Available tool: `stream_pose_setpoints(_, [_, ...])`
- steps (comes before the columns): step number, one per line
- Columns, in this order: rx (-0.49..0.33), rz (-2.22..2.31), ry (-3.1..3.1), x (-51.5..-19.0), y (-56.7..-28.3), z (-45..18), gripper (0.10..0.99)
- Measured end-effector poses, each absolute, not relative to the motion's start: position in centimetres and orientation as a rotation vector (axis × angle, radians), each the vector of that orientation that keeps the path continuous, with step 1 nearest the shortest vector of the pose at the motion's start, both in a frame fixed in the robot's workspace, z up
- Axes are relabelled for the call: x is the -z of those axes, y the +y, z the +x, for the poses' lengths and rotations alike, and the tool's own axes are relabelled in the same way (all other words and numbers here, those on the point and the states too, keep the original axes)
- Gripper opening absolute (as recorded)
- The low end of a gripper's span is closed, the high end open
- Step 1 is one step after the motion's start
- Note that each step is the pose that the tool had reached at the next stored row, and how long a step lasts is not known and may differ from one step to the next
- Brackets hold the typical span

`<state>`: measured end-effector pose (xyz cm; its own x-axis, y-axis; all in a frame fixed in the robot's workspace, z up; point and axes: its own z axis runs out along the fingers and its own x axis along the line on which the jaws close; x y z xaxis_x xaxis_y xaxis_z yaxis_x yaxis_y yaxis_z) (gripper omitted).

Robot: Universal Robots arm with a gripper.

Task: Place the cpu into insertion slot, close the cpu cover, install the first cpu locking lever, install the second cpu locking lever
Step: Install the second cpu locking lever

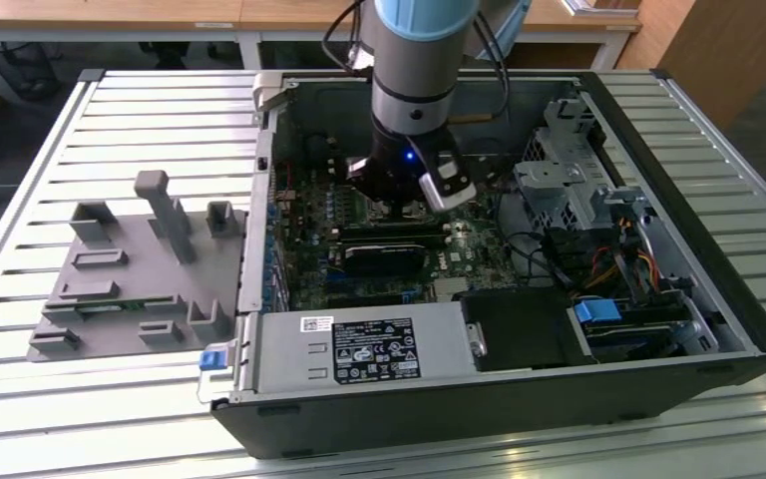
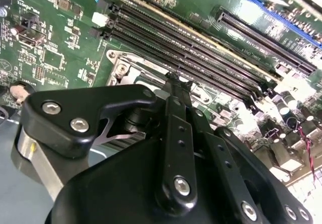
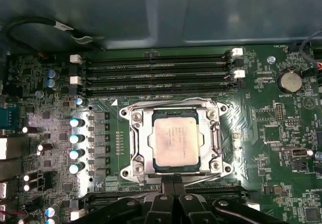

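On the slatted worktop (image 1: 37, 110) your open computer case (image 1: 517, 399) holds the motherboard (image 3: 282, 148). The cpu (image 3: 175, 142) sits in the insertion slot (image 3: 151, 117), at 12 o'clock from your hand (image 3: 173, 179), fingers nearly together, gripping nothing.

Silver-grey cpu (image 3: 175, 142), green motherboard (image 3: 271, 133)
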<state>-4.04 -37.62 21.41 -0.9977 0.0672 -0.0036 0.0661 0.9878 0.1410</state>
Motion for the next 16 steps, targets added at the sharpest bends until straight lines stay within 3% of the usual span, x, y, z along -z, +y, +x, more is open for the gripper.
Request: stream_pose_setpoints(16, [-0.251, 0.105, 3.122, -21.4, -38.6, -4.6, 0.106])
